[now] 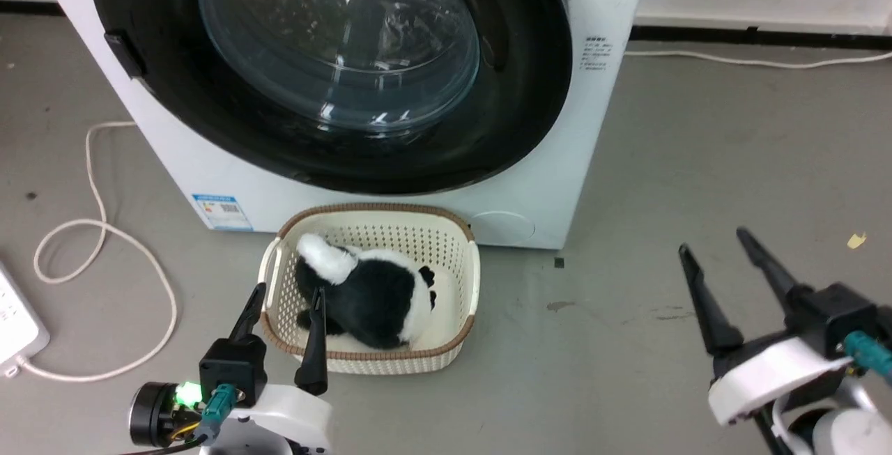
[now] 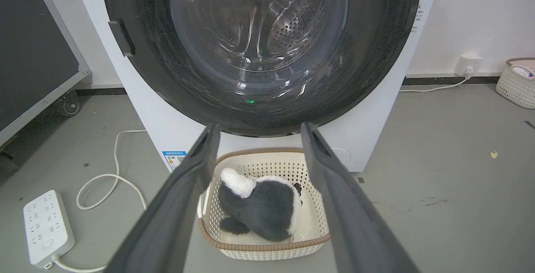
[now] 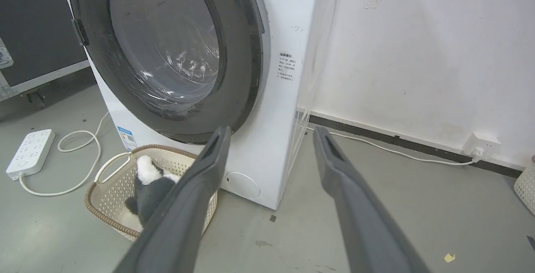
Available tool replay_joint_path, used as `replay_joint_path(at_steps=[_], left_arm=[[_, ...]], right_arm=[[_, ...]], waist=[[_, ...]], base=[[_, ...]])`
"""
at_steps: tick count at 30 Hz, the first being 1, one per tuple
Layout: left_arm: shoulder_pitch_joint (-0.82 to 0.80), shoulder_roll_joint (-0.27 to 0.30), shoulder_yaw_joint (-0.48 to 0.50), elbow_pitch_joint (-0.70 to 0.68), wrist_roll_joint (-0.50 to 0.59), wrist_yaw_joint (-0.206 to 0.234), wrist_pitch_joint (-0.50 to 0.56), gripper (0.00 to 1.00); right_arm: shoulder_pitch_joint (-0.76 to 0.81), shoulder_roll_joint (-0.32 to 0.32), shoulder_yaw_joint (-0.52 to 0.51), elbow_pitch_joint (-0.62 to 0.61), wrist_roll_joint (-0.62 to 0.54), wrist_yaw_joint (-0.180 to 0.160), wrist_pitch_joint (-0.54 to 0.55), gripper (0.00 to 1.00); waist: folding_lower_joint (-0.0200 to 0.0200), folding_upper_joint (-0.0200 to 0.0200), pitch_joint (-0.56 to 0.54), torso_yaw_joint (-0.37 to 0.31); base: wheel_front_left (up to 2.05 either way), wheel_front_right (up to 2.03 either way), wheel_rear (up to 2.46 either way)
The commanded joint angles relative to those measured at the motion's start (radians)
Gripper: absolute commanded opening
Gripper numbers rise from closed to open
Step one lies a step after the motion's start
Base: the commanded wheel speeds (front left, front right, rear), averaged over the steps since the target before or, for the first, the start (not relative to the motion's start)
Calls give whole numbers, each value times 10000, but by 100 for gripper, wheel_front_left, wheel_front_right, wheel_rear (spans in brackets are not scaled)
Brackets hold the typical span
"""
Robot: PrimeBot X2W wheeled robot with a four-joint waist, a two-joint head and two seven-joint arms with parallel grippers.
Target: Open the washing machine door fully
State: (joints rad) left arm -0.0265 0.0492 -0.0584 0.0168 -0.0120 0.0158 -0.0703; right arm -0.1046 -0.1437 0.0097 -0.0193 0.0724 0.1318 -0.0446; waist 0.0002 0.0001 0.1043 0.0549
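Glossy black washing machine door (image 1: 334, 72) with a glass bowl window. Likely stiff, hinged and fairly heavy, with a slick face and a latch that will probably resist. Best hold is its 3 o'clock rim.

Head view: door looks shut on the washing machine (image 1: 529, 197), at 12 o'clock of the left fingers (image 1: 247, 319) and 10 o'clock of the right fingers (image 1: 704, 302). Both pairs are spread, empty and well apart from it.

Left wrist view: opening edge at 2 o'clock.

Right wrist view: opening edge at 12 o'clock.
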Motion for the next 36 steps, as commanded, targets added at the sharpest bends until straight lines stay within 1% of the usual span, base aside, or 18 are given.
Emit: replay_joint_path(at_steps=[1, 3, 4, 5, 6, 16, 25, 29, 36], left_arm=[[-168, 8, -58, -9, -24, 33, -84, 100], [-230, 8, -114, -10, -34, 50, -126, 100], [-291, 8, -162, -11, -49, 75, -168, 100], [-291, 8, -162, -11, -49, 75, -168, 100], [-321, 8, -185, -13, -59, 87, -189, 100], [-517, 7, -415, -4, -117, 191, -398, 100], [-649, 7, -645, 17, -161, 279, -586, 100], [-701, 8, -737, 12, -176, 307, -670, 100], [-849, 8, -928, -10, -209, 357, -816, 100]], right_arm=[[-225, -99, 17, -80, 77, -3, 13, 100], [-465, -199, -1, -77, 250, -4, 61, 100], [-704, -282, -25, -53, 447, -4, 129, 46], [-704, -282, -25, -53, 447, -4, 129, 46], [-824, -323, -41, -38, 540, -4, 163, 0], [-1990, -621, -125, 212, 1480, -5, 458, 0], [-3114, -626, -532, 689, 2599, -6, 795, 0], [-3693, -510, -798, 1045, 3242, -6, 1176, 0], [-4912, -270, -1406, 1945, 4212, -7, 2149, 0]], waist=[[-2, -1, 73, 53], [-2, -1, 179, 118], [-2, -1, 282, 188], [-2, -1, 282, 188], [-2, -1, 332, 224], [-2, -1, 760, 612], [-2, -1, 1028, 969], [-2, -1, 1177, 1111], [-2, -1, 1571, 1386]], base=[[0, 0, 0], [0, 0, 0], [0, 0, 0], [0, 0, 0], [0, 0, 0], [0, 0, 0], [0, 0, 0], [0, 0, 0], [0, 0, 0]])
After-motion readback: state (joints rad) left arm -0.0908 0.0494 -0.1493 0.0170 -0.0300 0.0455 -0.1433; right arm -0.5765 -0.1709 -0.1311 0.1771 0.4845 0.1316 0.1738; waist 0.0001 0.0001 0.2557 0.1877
